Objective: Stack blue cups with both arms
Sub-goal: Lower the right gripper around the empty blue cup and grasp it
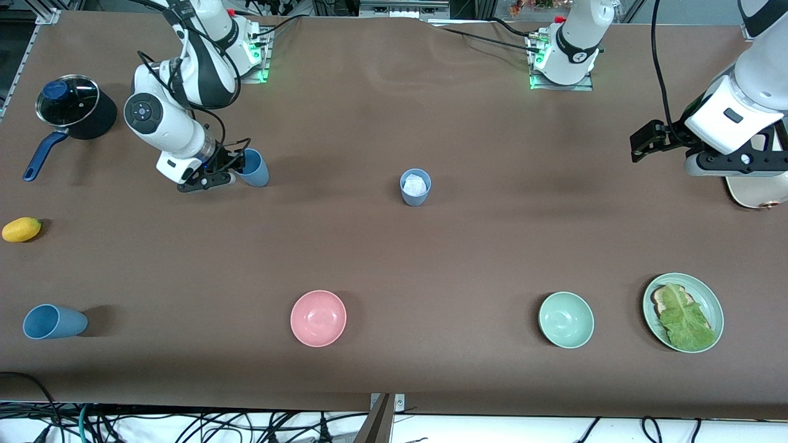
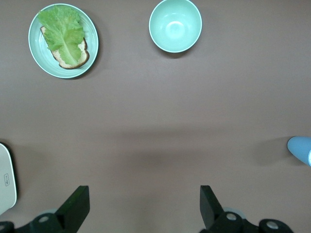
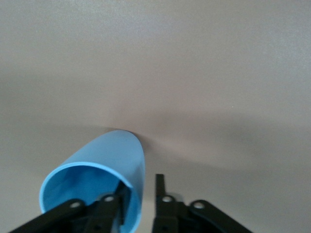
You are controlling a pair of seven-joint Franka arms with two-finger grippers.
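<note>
My right gripper (image 1: 239, 166) is low over the table at the right arm's end. It is closing on the rim of a tilted blue cup (image 1: 256, 168). In the right wrist view one finger (image 3: 159, 194) is outside the cup wall (image 3: 107, 155) and the other is inside. A second blue cup (image 1: 415, 186), with a white patch inside, stands upright mid-table; its edge shows in the left wrist view (image 2: 301, 148). A third blue cup (image 1: 54, 321) stands upright near the front camera. My left gripper (image 1: 640, 146) waits open and empty above the table's left-arm end (image 2: 144, 206).
A black pot with a glass lid (image 1: 74, 107) and a yellow fruit (image 1: 21, 229) lie at the right arm's end. A pink bowl (image 1: 318, 318), a mint bowl (image 1: 566, 319) and a green plate (image 1: 713, 304) of bread and lettuce sit near the front camera. A white appliance (image 1: 757, 194) lies under the left arm.
</note>
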